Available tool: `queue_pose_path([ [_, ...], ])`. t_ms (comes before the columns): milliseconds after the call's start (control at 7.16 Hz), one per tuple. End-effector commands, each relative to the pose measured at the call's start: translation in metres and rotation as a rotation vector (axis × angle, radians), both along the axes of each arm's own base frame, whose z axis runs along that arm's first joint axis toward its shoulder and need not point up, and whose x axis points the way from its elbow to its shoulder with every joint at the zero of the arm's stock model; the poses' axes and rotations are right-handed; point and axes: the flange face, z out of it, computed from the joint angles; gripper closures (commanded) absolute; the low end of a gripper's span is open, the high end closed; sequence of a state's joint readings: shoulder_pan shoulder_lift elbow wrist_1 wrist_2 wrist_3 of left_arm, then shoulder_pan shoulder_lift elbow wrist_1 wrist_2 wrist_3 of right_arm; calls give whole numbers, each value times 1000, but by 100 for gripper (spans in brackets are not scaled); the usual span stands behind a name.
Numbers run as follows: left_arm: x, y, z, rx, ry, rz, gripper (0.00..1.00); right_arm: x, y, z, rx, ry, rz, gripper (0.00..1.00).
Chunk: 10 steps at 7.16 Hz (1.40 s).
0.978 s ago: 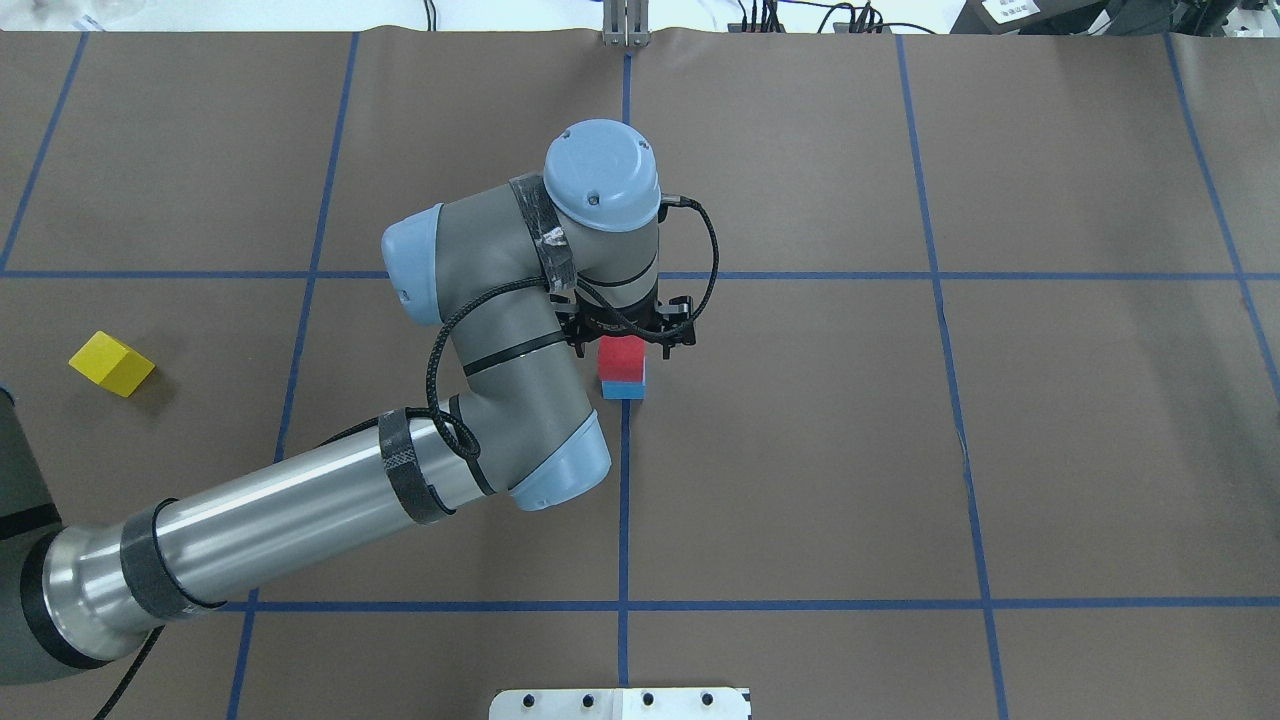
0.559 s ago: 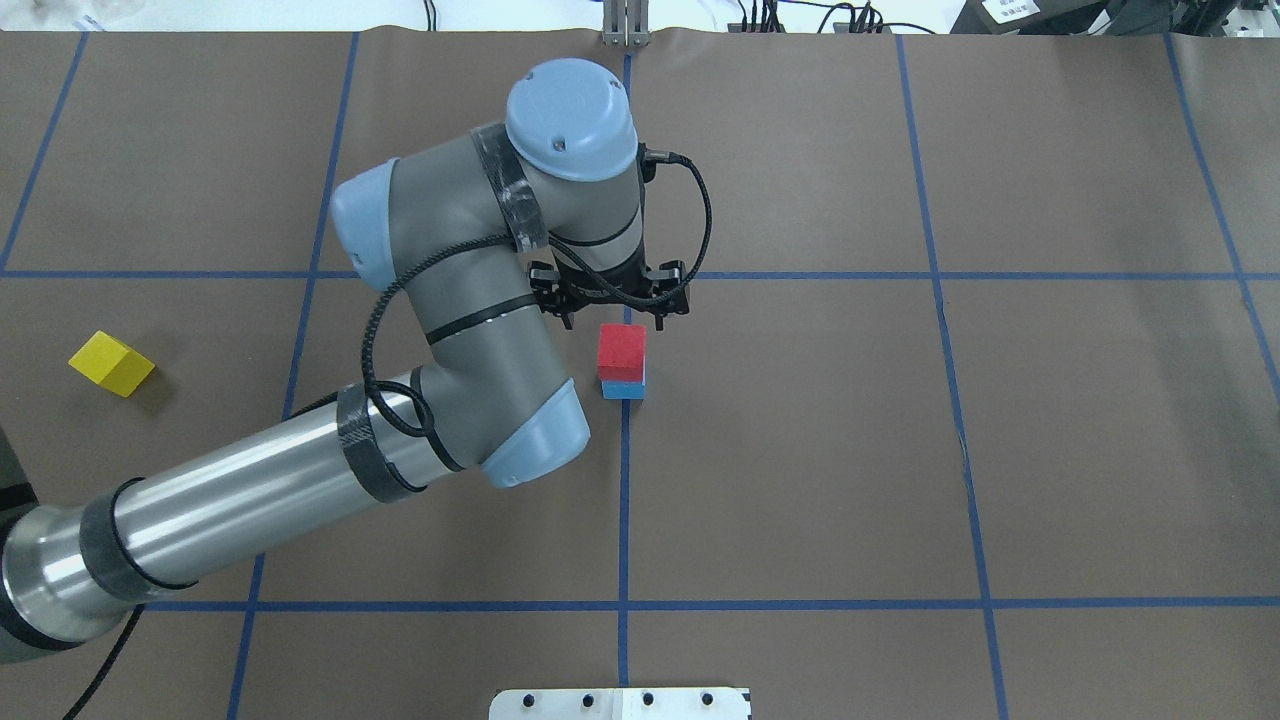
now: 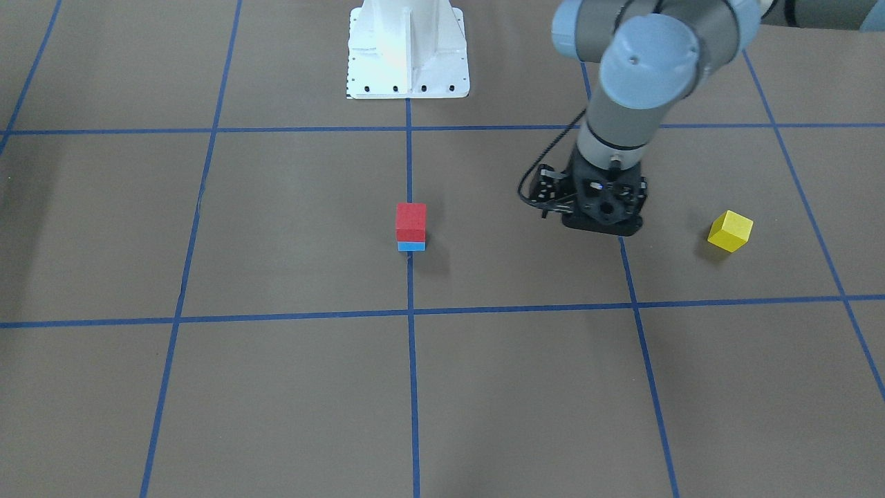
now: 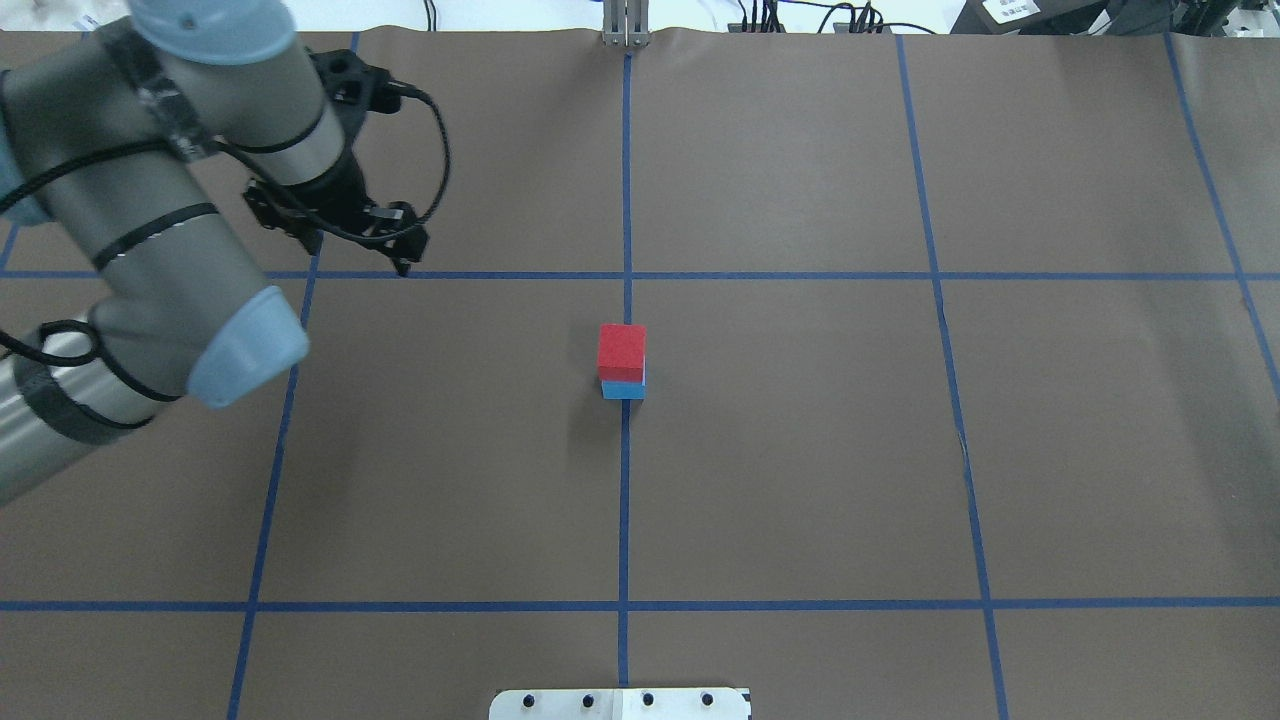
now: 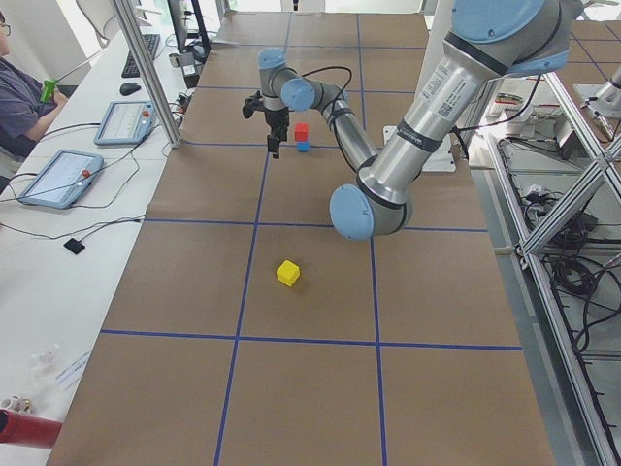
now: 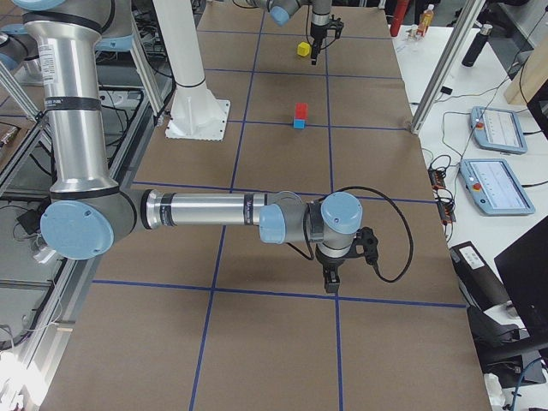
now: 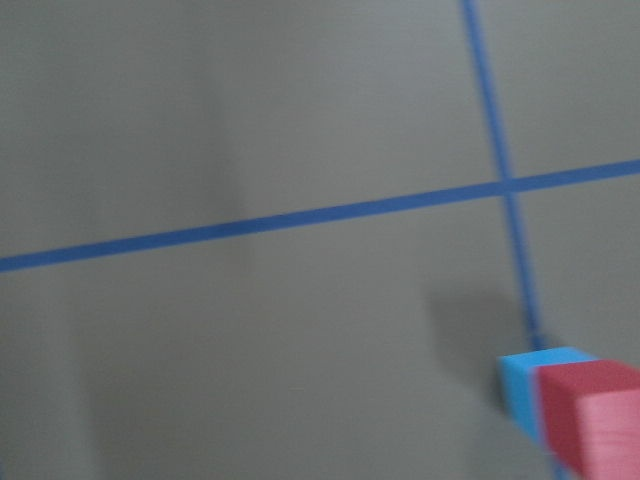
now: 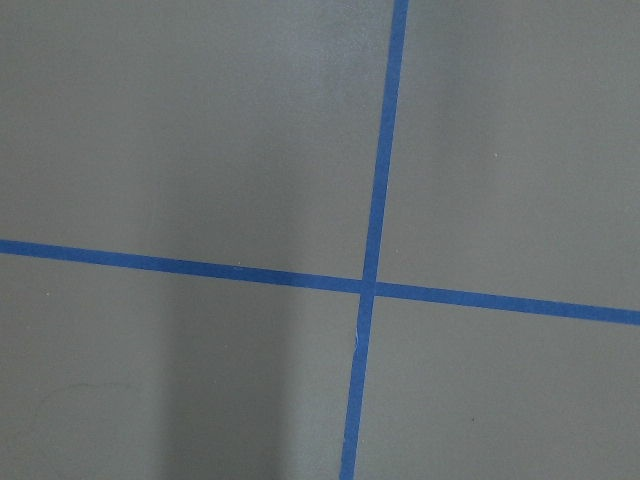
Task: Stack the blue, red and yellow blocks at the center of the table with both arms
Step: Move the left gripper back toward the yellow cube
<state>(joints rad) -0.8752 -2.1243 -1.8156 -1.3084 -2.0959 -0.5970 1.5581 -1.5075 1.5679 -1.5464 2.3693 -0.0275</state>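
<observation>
A red block (image 4: 622, 350) sits on a blue block (image 4: 624, 391) at the table's centre, also in the front view, red block (image 3: 411, 219) over blue block (image 3: 411, 245). The stack shows blurred at the lower right of the left wrist view (image 7: 585, 410). A yellow block (image 3: 730, 231) lies alone on the robot's left side; my left arm hides it in the overhead view. My left gripper (image 4: 356, 254) is open and empty, between the stack and the yellow block (image 5: 287, 273). My right gripper (image 6: 330, 279) hangs over bare paper at the far right; I cannot tell its state.
The white robot base (image 3: 408, 48) stands at the table's robot side. Blue tape lines (image 8: 372, 285) divide the brown paper into squares. Operator tablets (image 6: 492, 128) lie on a side bench beyond the table edge.
My left gripper has lifted off the red block and swung far toward the robot's left. The red block stays on the blue one. The left arm now covers the yellow block overhead.
</observation>
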Motion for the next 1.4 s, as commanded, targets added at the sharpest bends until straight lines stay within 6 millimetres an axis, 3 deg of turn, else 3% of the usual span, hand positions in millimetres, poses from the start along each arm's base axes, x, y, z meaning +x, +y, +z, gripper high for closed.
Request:
queue_pose_path([
  [0, -95, 16, 123, 68, -46, 82, 0, 2, 7, -36, -15, 3, -3, 1],
  [140, -107, 34, 169, 105, -31, 93, 0, 2, 9, -40, -12, 5, -13, 1],
  [279, -110, 40, 192, 172, -9, 124, 0, 1, 8, -38, -15, 16, -17, 1],
  [559, -110, 37, 215, 239, -27, 225, 0, 0, 8, -37, -16, 21, -19, 1],
  [698, -113, 44, 236, 205, -43, 228, 0, 0, 8, -36, -18, 21, -19, 1],
  [1257, -114, 46, 279, 127, -80, 233, 0, 0, 8, -33, -23, 22, -19, 1],
])
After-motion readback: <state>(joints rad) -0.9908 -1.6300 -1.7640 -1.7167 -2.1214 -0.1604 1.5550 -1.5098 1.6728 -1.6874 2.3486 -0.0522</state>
